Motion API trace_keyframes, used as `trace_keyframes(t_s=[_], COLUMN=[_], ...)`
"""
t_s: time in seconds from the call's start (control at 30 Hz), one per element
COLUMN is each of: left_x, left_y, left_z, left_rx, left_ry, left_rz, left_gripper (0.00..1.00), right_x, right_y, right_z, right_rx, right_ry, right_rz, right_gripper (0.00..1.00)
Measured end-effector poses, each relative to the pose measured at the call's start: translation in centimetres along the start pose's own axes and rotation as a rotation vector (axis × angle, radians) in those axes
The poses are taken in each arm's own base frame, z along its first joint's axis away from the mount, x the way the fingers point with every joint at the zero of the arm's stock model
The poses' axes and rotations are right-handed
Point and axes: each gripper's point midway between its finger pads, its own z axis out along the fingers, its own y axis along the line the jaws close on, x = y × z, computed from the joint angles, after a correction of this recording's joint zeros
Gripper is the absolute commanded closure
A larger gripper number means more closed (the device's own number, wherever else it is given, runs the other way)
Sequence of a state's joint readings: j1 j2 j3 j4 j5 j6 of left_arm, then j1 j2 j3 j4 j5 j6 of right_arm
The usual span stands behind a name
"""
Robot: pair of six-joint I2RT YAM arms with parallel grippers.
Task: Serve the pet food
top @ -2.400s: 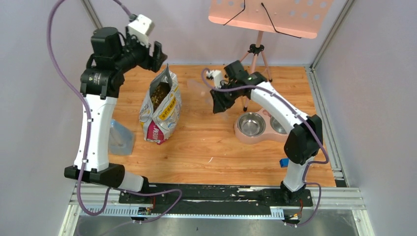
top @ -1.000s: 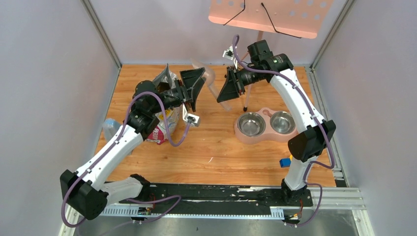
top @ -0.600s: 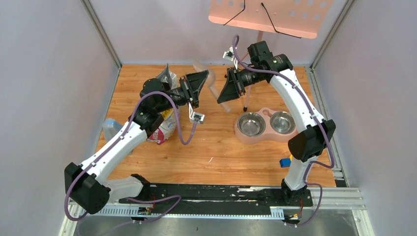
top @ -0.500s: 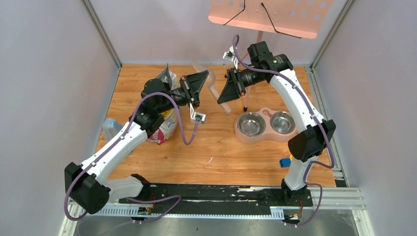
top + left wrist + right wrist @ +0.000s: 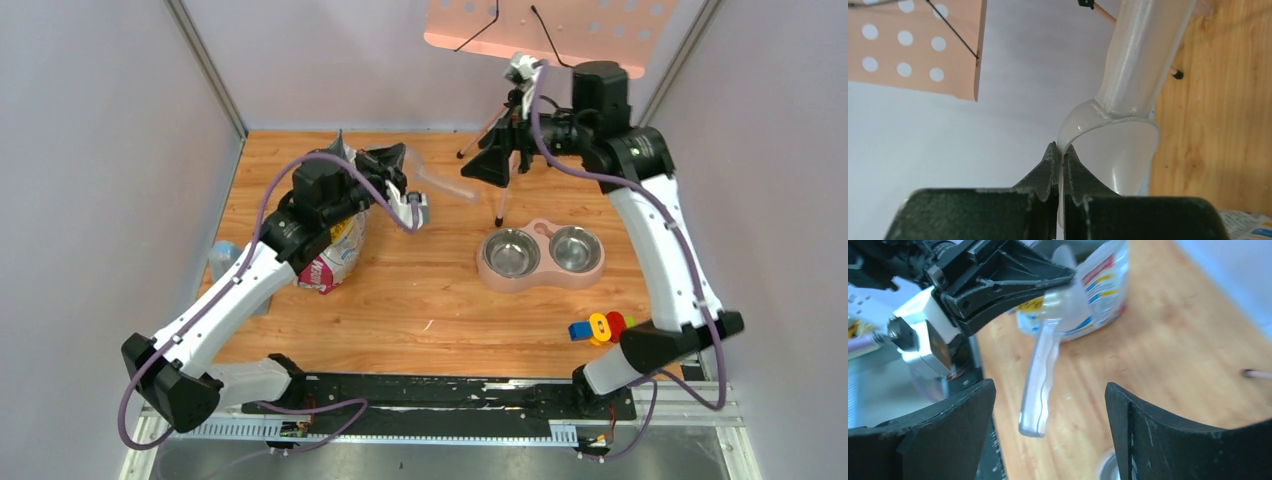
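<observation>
My left gripper (image 5: 398,165) is shut on the rim of the clear plastic scoop (image 5: 446,185) and holds it in the air beside the printed bag (image 5: 337,250). In the left wrist view the fingers (image 5: 1052,165) pinch the scoop's thin wall (image 5: 1120,145), with the handle pointing away. My right gripper (image 5: 482,168) stands open, apart from the handle's tip. Its wrist view shows the handle (image 5: 1040,380) hanging free between the wide jaws. The double steel bowl (image 5: 540,253) sits to the right and looks empty. The pet food is hidden; my left arm covers the bag's mouth.
A pink perforated stand plate (image 5: 545,35) on a tripod (image 5: 510,115) stands at the back, close to my right wrist. A small colourful toy (image 5: 600,326) lies by the right arm's base. A clear container (image 5: 225,265) sits at the left edge. Grey walls enclose the wooden table.
My left gripper closed on the scoop's rim. My right gripper let go of the handle, opened wide and drew back and upward to the right.
</observation>
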State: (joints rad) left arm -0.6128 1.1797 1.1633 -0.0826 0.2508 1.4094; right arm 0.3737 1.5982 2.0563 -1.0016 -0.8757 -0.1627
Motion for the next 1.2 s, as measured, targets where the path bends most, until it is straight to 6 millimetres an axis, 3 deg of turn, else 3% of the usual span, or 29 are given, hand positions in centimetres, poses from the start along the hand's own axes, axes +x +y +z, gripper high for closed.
trace_keyframes(t_s=[0.1,0.17,0.27,0.33,0.43,0.6,0.87,1.2], left_x=[0.2,0.5,0.8,0.8,0.5,0.2,-0.6,-1.2], left_y=[1.7,4.0,5.8,5.1,2.0,-1.0,-1.7,-1.9], left_z=[0.0,0.8,2.4,3.2,3.8,4.5,4.4,4.4], left_rx=[0.016,0.000,-0.014,0.010,0.097,0.176,0.199,0.226], left_ry=[0.060,0.096,0.135,0.148,0.176,0.214,0.208,0.183], left_rz=[-0.200,-0.362,-0.584,-0.695,-0.821,-0.946,-1.032,-1.050], left_gripper=[1.00,1.00,1.00,1.00,1.00,1.00,1.00,1.00], right_x=[-2.6,-3.9,-5.4,-6.0,-6.2,-5.0,-5.3,-2.3], right_y=[0.2,0.3,0.0,-0.7,-2.2,-3.9,-3.5,-3.2], right_z=[-2.6,-3.8,-4.2,-3.5,-1.8,0.5,0.6,2.0], right_rx=[0.121,0.181,0.212,0.207,0.175,0.134,0.099,0.056], right_ry=[-0.121,-0.194,-0.270,-0.295,-0.300,-0.270,-0.284,-0.216], right_rz=[-0.069,-0.058,0.001,0.051,0.132,0.260,0.284,0.331], right_gripper=[0.19,0.19,0.19,0.19,0.23,0.32,0.39,0.47])
